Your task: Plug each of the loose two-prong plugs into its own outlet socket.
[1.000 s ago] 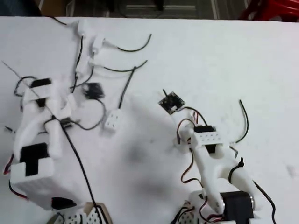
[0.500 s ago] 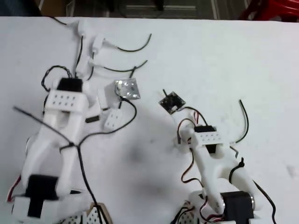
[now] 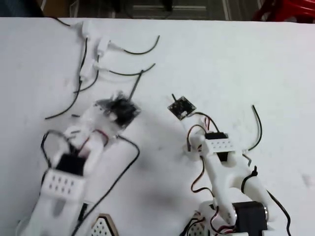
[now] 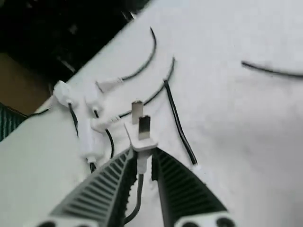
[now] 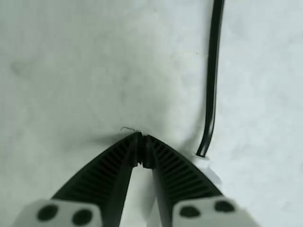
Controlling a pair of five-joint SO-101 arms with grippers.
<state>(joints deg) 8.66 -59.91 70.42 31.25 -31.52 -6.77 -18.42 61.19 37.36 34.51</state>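
My left gripper [image 4: 143, 156] is shut on a white two-prong plug [image 4: 141, 138], held above the table. Its two metal prongs stick out past the fingertips, and its black cord hangs between the fingers. In the high view that gripper [image 3: 118, 110] hovers left of the table's middle. Beyond it lie several white plug and socket pieces [image 4: 89, 141] with black cords [image 3: 88, 69]. A black cord [image 4: 177, 120] runs to a white block partly hidden behind one finger. My right gripper [image 5: 141, 142] is shut on nothing, tips close to the table, beside a black cord [image 5: 212, 71] ending in a white piece [image 5: 207, 164].
The right arm [image 3: 219, 147] sits folded at the near right with a loose black cord [image 3: 257, 125] beside it. The table's far edge [image 3: 197, 19] runs behind the plug cluster. Bare white tabletop [image 3: 236, 64] spreads over the far right.
The left arm swung from the left side over to the plug cluster, then drew back toward the near edge. It now covers the white socket block. The right arm stayed still.
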